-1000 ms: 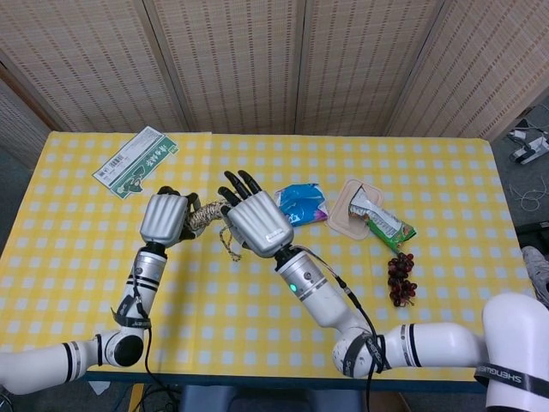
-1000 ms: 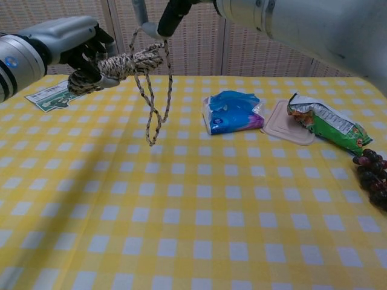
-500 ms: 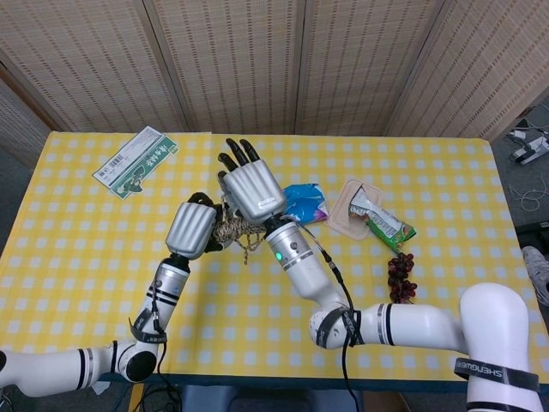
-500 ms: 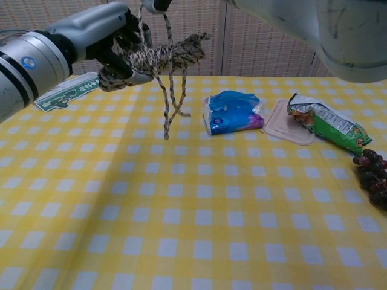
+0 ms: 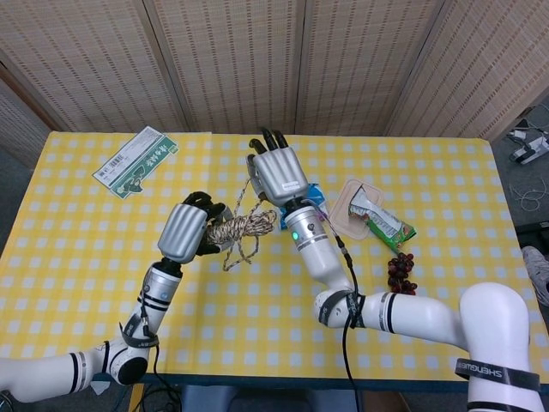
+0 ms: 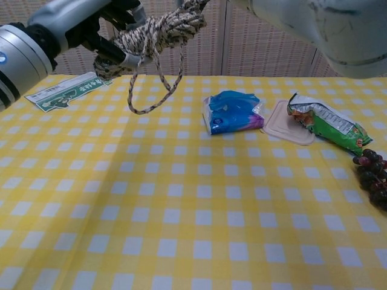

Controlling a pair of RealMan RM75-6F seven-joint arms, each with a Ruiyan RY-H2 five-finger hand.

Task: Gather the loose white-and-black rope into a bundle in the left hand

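The left hand (image 5: pixel 184 233) grips the coiled rope (image 5: pixel 243 228) in curled fingers; beside the rope, the right hand (image 5: pixel 278 172) has fingers extended

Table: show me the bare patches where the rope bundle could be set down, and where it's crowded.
The whole near half of the table is bare checked cloth. So is the stretch between the green card and the blue tissue pack, under the rope held by the left robot hand. The right side is crowded: beige lid, snack packet, grapes.

Head view high above the yellow checked table (image 5: pixel 429 184); chest view low, near, facing across it.
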